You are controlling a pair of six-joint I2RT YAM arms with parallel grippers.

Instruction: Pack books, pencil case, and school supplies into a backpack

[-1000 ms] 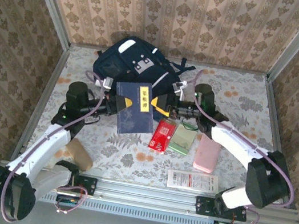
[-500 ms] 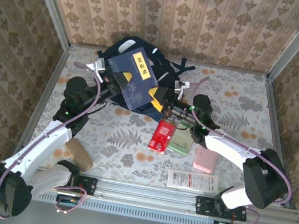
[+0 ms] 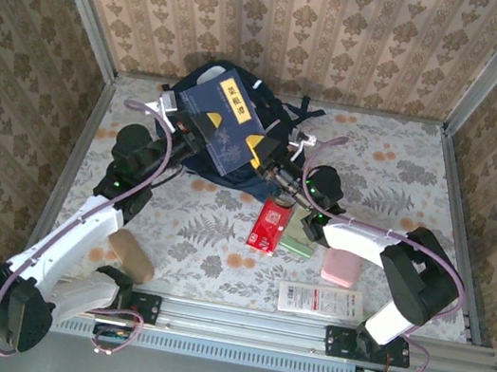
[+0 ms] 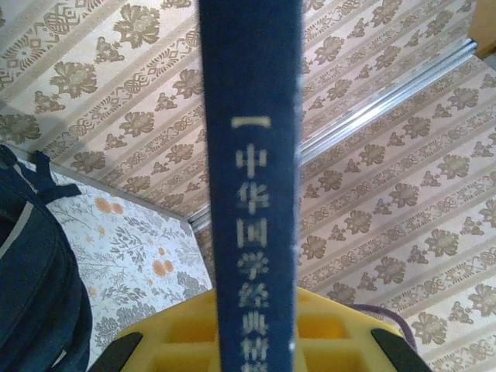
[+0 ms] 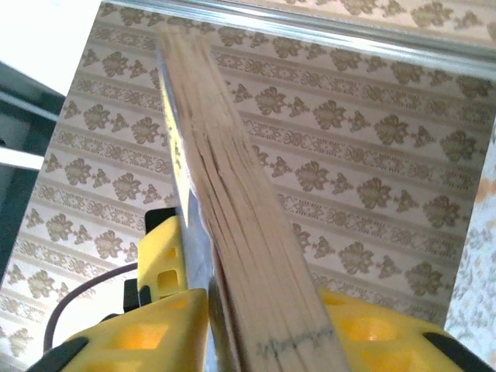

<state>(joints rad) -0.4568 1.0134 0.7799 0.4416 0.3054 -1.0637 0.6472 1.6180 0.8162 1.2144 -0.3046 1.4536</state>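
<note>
Left hand [image 3: 203,128] is clamping the spine of the dark blue book [image 3: 229,117] from 9 o'clock; right hand [image 3: 256,154] is pinching its page edge from 4 o'clock, holding it tilted over the backpack [image 3: 185,98] at the desk's [image 3: 397,164] 12 o'clock.

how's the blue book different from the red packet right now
The blue book is big and dark with a yellow label; the red packet is small. The book is raised and tilted over the backpack; the packet lies flat on the table. Both are flat rectangles.
</note>
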